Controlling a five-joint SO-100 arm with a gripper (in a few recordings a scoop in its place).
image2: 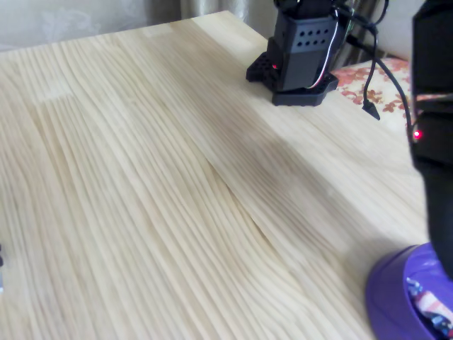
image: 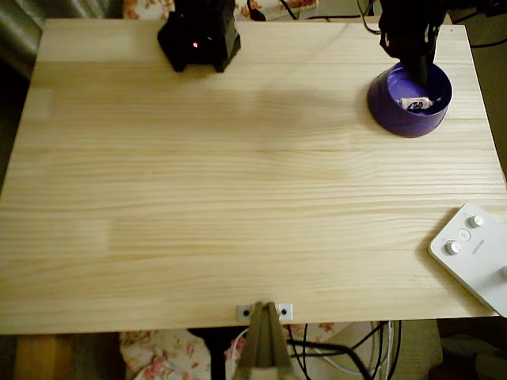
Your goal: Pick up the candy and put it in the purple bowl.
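Note:
The purple bowl (image: 386, 101) stands near the table's far right corner in the overhead view and shows at the bottom right of the fixed view (image2: 388, 294). The candy (image: 414, 104), white wrapper with dark and pinkish marks, lies inside the bowl (image2: 429, 309). My black gripper (image: 419, 76) hangs over the bowl's far side, pointing down into it, its tip just above and behind the candy. Its dark fingers merge with the arm, so how the jaws stand does not show. In the fixed view, the black arm (image2: 434, 142) rises from the bowl along the right edge.
A black base unit (image: 199, 37) with a red light stands at the table's far edge, also in the fixed view (image2: 301, 51). A white device with round knobs (image: 474, 255) lies at the near right corner. A clamp (image: 264, 312) grips the front edge. Cables hang behind.

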